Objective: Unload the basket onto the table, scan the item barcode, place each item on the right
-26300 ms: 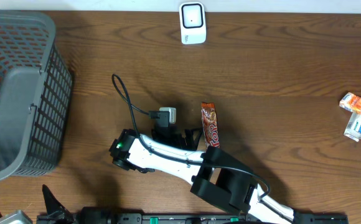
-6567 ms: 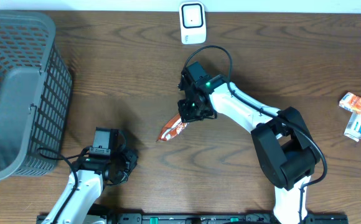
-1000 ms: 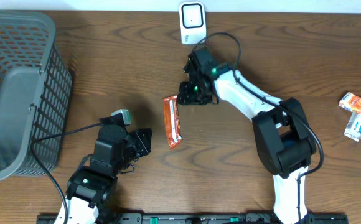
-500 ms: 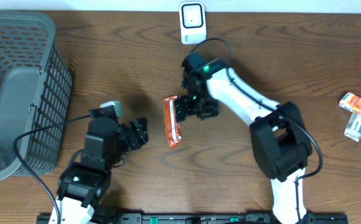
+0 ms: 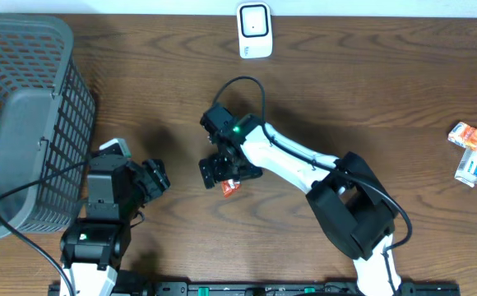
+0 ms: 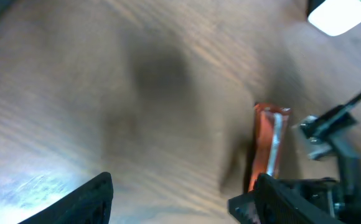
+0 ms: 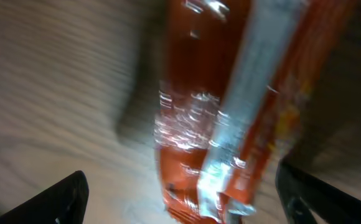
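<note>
Bar [image 5: 231, 187]: orange foil wrapper, flat on the tabletop [image 5: 386, 90], directly under the right jaws. From overhead only one end shows past them. In the right wrist view the wrapper [image 7: 230, 106] fills the gap, glossy, with a silver seam strip facing up.

Right jaws: wide apart, one finger [image 7: 50, 199] on either side of the bar. Nothing is clamped. The picture is too blurred to rule out a light touch.

Left jaws: also apart and empty, raised, well to the side of the bar. In their own view the bar [image 6: 266, 149] lies ahead of them, off toward one finger [image 6: 280, 193].

Handling (judged):
- Light and thin.
- The foil is slick and crinkly, so it will likely skate on the wood if nipped at the tips.
- The filling may be brittle, so a hard pinch could dent or snap it.
- The crimped ends are floppy and a poor hold.
- Best grip is across the narrow width near mid-length, with the long edges against the pads and the printed faces left clear.
- I cannot tell where the barcode sits.

Surface: dark wood grain, smooth and level, with little grip.

Room:
- The scanner [image 5: 254, 30] stands beyond the right jaws at the far edge, with nothing lying between.
- The basket [image 5: 25, 123] is just outboard of the left jaws, so a wide swing there is a risk.
- The boxes [image 5: 473, 152] are well apart on the outer side of the right jaws and are no hindrance.
</note>
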`<state>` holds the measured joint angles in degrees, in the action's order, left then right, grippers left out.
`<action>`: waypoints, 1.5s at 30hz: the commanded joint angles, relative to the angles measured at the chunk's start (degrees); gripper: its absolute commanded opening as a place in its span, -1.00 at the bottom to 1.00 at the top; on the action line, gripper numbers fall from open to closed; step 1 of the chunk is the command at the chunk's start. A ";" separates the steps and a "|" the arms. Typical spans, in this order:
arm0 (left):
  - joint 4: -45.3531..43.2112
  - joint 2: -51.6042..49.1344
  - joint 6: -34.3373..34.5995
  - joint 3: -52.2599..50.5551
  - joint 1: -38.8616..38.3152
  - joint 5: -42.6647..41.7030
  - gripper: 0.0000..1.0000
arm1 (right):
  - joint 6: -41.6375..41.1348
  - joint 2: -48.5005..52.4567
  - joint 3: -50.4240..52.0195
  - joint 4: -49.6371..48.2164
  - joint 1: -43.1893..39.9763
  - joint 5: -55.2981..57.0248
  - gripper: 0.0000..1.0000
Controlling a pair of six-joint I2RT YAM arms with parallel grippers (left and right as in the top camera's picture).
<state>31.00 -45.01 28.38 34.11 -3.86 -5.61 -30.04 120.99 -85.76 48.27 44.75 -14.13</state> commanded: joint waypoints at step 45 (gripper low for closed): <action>1.97 -2.84 -2.86 1.75 0.96 3.72 0.64 | 49.48 -42.71 6.05 16.20 -3.82 -1.64 -0.97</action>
<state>32.99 -46.83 26.50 34.13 -3.16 -2.61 20.75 78.52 -79.33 64.95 40.77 -15.09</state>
